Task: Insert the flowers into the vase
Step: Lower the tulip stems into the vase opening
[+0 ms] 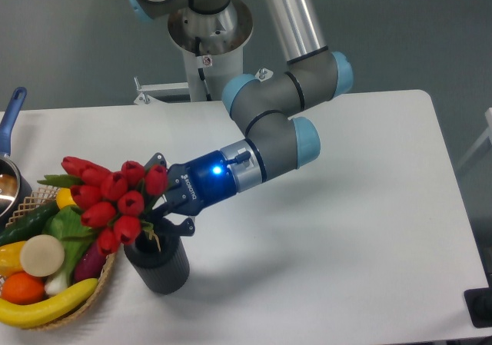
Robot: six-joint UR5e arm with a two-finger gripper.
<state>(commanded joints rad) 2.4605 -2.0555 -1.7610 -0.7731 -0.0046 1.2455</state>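
Here's the gripper point(163, 216), angled down to the left from the grey arm point(269, 122), blue light glowing on its wrist, and its two dark fingers are pinched on the stems of the flowers point(115, 199), right below the heads. The bunch of red tulip buds leans away to the left, well off upright, green leaves poking out at the far side. Directly beneath the fingers sits the vase point(157, 264), the dark ribbed cylinder, standing upright on the white table point(346, 245), and the stem ends dip into the round hole on top, though how deep they go is hidden by the rim and the lower finger. The buds hang over the vase's left shoulder and over the edge of the woven basket point(108, 272) just beside it. That basket holds a banana, an orange, a pale round slice, a cucumber, green leafy veg and something purple. At the far left edge, a pot point(9, 187) with a blue handle peeks in. Behind it all stands the arm's round base on the table's back edge.
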